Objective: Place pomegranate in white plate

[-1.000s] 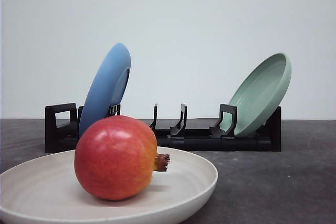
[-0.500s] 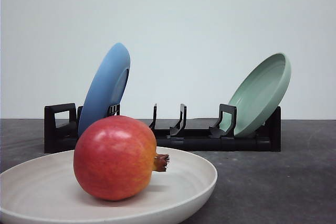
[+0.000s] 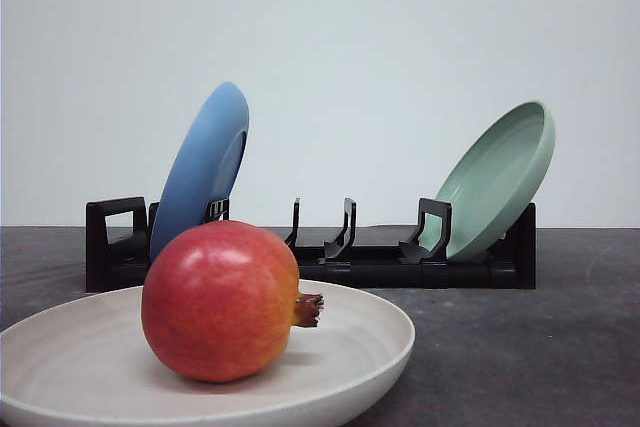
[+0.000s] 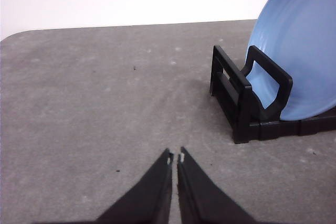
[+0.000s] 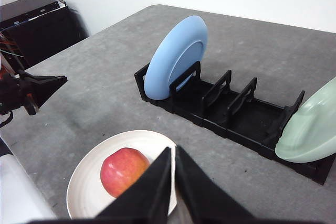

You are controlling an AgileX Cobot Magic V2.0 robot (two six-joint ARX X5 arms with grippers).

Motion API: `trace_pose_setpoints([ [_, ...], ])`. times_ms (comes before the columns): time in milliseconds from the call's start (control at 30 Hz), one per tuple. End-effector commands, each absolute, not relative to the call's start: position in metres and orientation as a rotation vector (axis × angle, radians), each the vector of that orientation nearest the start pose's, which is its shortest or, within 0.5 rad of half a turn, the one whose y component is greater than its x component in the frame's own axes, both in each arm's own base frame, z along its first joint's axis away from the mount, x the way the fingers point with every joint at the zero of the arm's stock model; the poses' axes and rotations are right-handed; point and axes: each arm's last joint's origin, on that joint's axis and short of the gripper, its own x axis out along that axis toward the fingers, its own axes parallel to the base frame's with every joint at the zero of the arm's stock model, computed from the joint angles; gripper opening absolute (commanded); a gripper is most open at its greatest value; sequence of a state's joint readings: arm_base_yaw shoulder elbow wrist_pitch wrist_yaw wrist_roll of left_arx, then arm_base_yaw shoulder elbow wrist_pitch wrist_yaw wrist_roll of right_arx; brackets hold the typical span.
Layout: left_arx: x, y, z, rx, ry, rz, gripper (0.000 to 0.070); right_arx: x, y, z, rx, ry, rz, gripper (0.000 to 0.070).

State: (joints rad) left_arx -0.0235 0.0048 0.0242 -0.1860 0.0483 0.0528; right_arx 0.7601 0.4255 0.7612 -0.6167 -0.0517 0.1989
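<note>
The red pomegranate (image 3: pixel 220 300) with yellow-orange patches lies in the white plate (image 3: pixel 370 342) near the front of the table, its brown crown pointing right. From the right wrist view, the pomegranate (image 5: pixel 124 170) rests inside the white plate (image 5: pixel 92 188), just left of my right gripper (image 5: pixel 172 150), which is shut and empty, hovering above the plate's edge. My left gripper (image 4: pixel 175 155) is shut and empty over bare table, well short of the rack. In the right wrist view the left gripper (image 5: pixel 50 85) hangs to the left of the plate.
A black dish rack (image 3: pixel 330 257) stands behind the plate, holding a blue plate (image 3: pixel 205 162) at its left end and a pale green plate (image 3: pixel 500 177) at its right end. The same rack (image 4: pixel 247 103) and blue plate (image 4: pixel 299 51) lie ahead of the left gripper.
</note>
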Motion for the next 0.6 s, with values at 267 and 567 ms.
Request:
trace_pose_setpoints([
  [267,0.096,-0.003,0.149,0.059,0.175,-0.072,0.0000,0.060,0.059,0.326,0.096,0.336,0.778,0.0001],
  [567,0.096,-0.003,0.149,0.059,0.175,-0.071,0.0000,0.068,0.034,0.299,-0.004,0.262,0.507,0.0002],
])
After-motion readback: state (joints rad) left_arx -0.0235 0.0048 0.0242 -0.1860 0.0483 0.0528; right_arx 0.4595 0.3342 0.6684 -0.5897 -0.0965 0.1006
